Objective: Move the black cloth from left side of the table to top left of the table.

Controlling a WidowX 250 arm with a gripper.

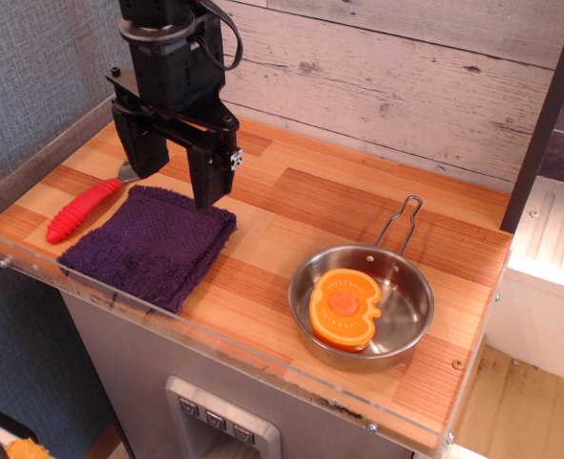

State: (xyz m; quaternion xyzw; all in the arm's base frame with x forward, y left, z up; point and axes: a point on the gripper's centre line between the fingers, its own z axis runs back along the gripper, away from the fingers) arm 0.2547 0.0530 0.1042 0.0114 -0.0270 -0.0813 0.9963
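Jaws (175, 172) agape above one black cloth (150, 245)

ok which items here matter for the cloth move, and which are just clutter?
Job:
- black cloth, front left, lying flat
- table, its top-left corner is the target
- gripper, jaws open, above the cloth's back edge

Clutter:
- red-handled utensil, left of the cloth
- steel pan, right side
- orange toy inside the pan
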